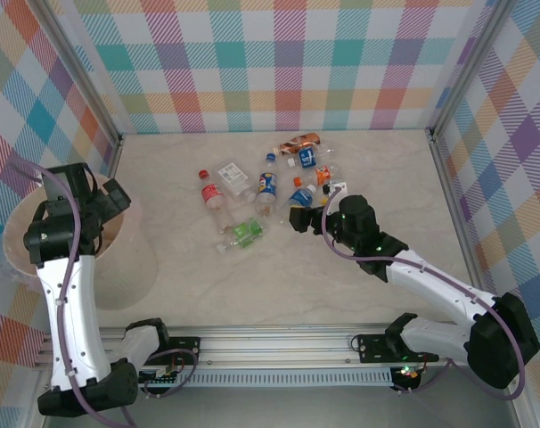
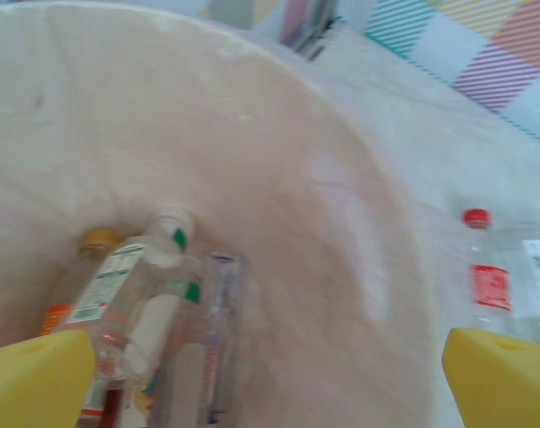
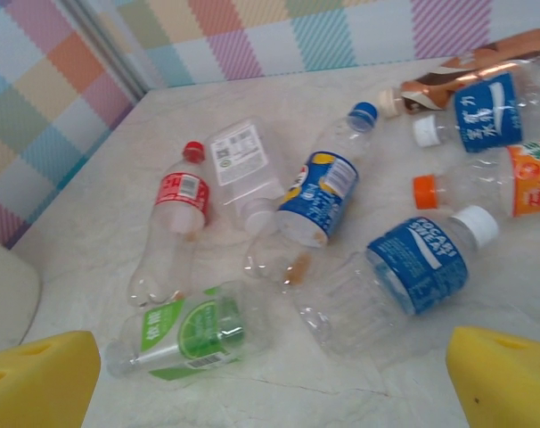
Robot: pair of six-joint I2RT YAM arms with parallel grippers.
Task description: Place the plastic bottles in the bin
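Light falls bright and even from above on the pale table [image 1: 359,276], and the shadows on it are faint and soft-edged. From the left wrist everything looks hazy and washed out, the bottles [image 2: 145,303] inside the bin [image 2: 270,178] smeared. The right wrist view is crisper, with glare on the brown bottle [image 3: 484,67] and the near yellow gripper pads [image 3: 38,379] out of focus.

- The bin [image 1: 127,267] stands at the left of the table [image 1: 386,169].
- Several bottles [image 2: 136,294] lie in it.
- The other plastic bottles [image 1: 267,185] lie mid-table, well right of the bin.
- The left gripper [image 2: 270,383] hangs over the bin.
- The right gripper [image 3: 270,374] sits just before the mid-table bottles.
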